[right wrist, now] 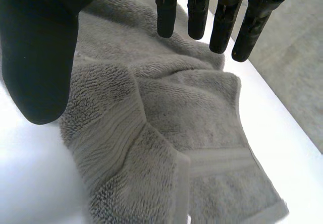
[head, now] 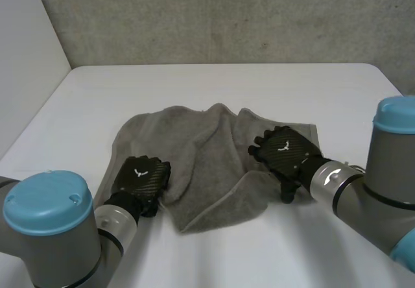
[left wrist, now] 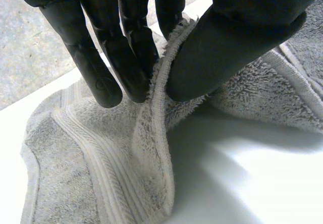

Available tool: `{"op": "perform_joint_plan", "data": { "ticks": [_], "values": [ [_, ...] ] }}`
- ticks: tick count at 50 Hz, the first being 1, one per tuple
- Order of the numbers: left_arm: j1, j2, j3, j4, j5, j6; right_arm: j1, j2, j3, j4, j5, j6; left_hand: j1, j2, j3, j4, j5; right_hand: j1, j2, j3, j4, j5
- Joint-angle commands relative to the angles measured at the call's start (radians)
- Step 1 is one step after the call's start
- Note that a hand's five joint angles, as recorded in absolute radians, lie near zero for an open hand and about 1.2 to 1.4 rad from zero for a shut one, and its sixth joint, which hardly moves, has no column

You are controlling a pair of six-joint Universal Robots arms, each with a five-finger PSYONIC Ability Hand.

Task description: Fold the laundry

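Grey towel point(head: 201, 152) lies rumpled in the middle of the white surface point(head: 227, 84), somewhat toward the near edge, partly lapped over itself.

Left robot hand point(head: 139, 181) is at the towel's edge on the side facing the surface's left edge. In the left wrist view, the towel's hemmed edge point(left wrist: 101, 168) is pinched between fingers point(left wrist: 108, 77) and thumb and stands up in a ridge.

Right robot hand point(head: 285, 155) is over the towel's part nearest the surface's right edge. In the right wrist view it is wide, with fingers point(right wrist: 166, 12) straight, thumb held apart and nothing gripped. The towel point(right wrist: 166, 113) is bunched in folds beneath the palm.
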Motion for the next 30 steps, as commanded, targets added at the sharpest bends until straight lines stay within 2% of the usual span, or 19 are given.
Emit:
{"op": "perform_joint_plan", "data": {
  "ticks": [1,2,3,5,8,17,25,27,30],
  "values": [
    [0.010,0.064,-0.001,-0.009,0.000,-0.001,-0.043,-0.069,-0.004,0.036,0.001,0.176,-0.192,-0.225,-0.226,-0.226,-0.220,-0.005,-0.036,-0.010,-0.021,-0.007],
    [0.010,0.072,-0.001,-0.015,0.000,0.000,-0.051,-0.078,-0.005,0.040,0.000,0.224,-0.336,-0.369,-0.370,-0.370,-0.364,-0.002,-0.033,-0.007,-0.018,-0.004],
    [0.010,0.072,-0.001,-0.015,0.000,0.000,-0.051,-0.078,-0.005,0.040,0.000,0.225,-0.337,-0.370,-0.371,-0.371,-0.365,-0.002,-0.033,-0.007,-0.018,-0.004],
    [0.010,0.089,-0.002,-0.038,0.002,0.002,-0.065,-0.098,-0.008,0.051,-0.003,0.312,-0.592,-0.625,-0.626,-0.626,-0.620,0.007,-0.025,0.002,-0.009,0.004],
    [0.012,0.099,-0.002,-0.065,0.002,0.000,-0.083,-0.103,-0.010,0.059,-0.003,0.363,-0.678,-0.711,-0.712,-0.712,-0.706,0.015,-0.016,0.011,-0.001,0.013],
    [0.045,0.124,-0.005,-0.105,0.002,-0.001,-0.123,-0.083,-0.086,0.148,-0.005,0.388,-0.760,-0.793,-0.794,-0.794,-0.788,0.045,0.014,0.040,0.029,0.043],
    [0.117,0.187,-0.024,-0.105,0.012,-0.007,-0.109,0.087,-0.290,0.321,-0.040,0.378,-0.769,-0.802,-0.803,-0.803,-0.797,0.139,0.108,0.134,0.123,0.137],
    [0.137,0.198,-0.034,-0.105,0.052,-0.009,-0.103,0.165,-0.370,0.396,-0.069,0.374,-0.772,-0.805,-0.806,-0.806,-0.800,0.153,0.122,0.149,0.137,0.151],
    [0.148,0.201,-0.041,-0.107,0.080,-0.010,-0.094,0.201,-0.407,0.424,-0.080,0.374,-0.772,-0.805,-0.806,-0.806,-0.800,0.162,0.131,0.158,0.146,0.160]
  ]
}}
